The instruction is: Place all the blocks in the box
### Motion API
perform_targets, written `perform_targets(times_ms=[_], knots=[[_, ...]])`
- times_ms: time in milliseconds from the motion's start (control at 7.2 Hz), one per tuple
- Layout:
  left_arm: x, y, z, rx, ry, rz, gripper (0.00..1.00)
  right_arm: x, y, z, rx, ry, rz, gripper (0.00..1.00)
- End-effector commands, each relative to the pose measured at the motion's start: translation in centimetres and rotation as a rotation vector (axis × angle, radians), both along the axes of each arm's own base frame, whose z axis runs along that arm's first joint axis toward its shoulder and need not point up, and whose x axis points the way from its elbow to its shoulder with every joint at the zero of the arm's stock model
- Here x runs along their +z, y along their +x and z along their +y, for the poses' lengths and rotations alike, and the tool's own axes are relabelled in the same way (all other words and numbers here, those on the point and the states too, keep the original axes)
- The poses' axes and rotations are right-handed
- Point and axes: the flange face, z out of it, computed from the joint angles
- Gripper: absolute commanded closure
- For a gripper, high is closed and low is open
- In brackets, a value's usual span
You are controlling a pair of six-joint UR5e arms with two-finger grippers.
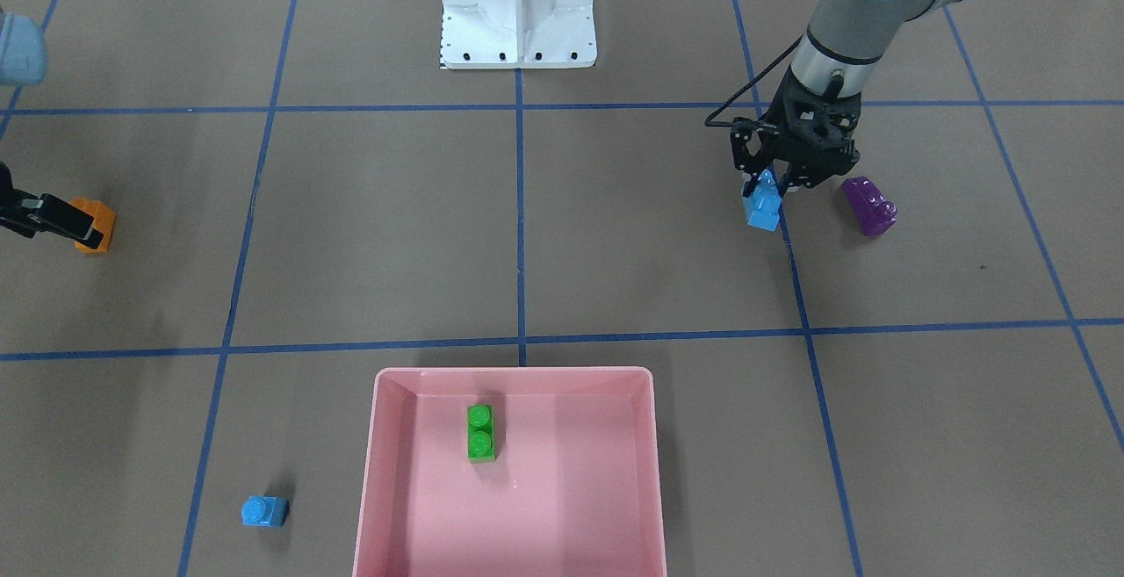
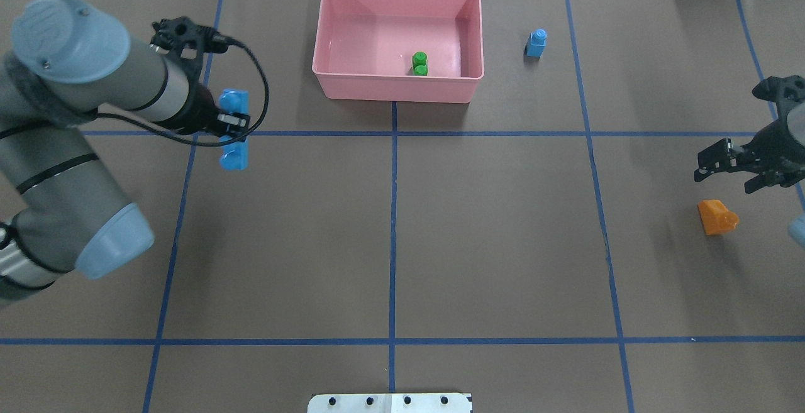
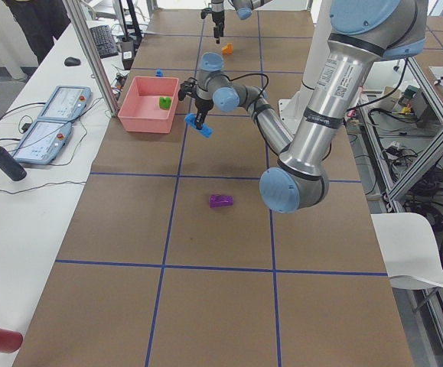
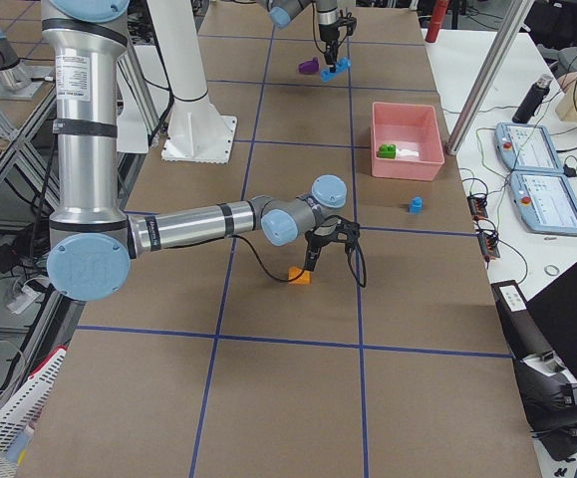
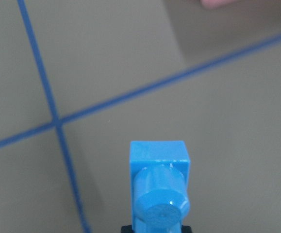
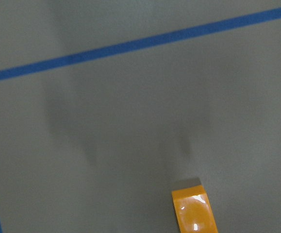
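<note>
**Long blue four-stud block, clamped in the left tool, judged clear of the tabletop.**
The box is found ahead and rightward of this tool, well apart. The block's long axis is carried crosswise to the jaws. The right tool is spread wide, with the orange block just beside it.
</note>
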Motion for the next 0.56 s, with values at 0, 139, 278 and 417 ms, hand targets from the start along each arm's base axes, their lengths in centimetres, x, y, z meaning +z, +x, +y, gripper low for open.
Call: perform_targets(times_ms=[0,139,278,417], knots=[[-11.3,1.3,-8.2,-0.181,-0.104,0.111,1.00,2.0,-2.6,2.3,-0.092,0.038,0.062,0.00],[-12.5,2.6,-9.8,-0.189,-0.121,0.107,1.00,2.2,-2.5,2.4,-0.115,0.055,0.063,0.00],[-12.4,2.8,-10.1,-0.196,-0.132,0.109,1.00,2.1,-2.5,2.6,-0.126,0.063,0.061,0.00],[-12.9,2.9,-10.1,-0.206,-0.142,0.119,1.00,3.0,-2.6,2.6,-0.152,0.074,0.070,0.00]])
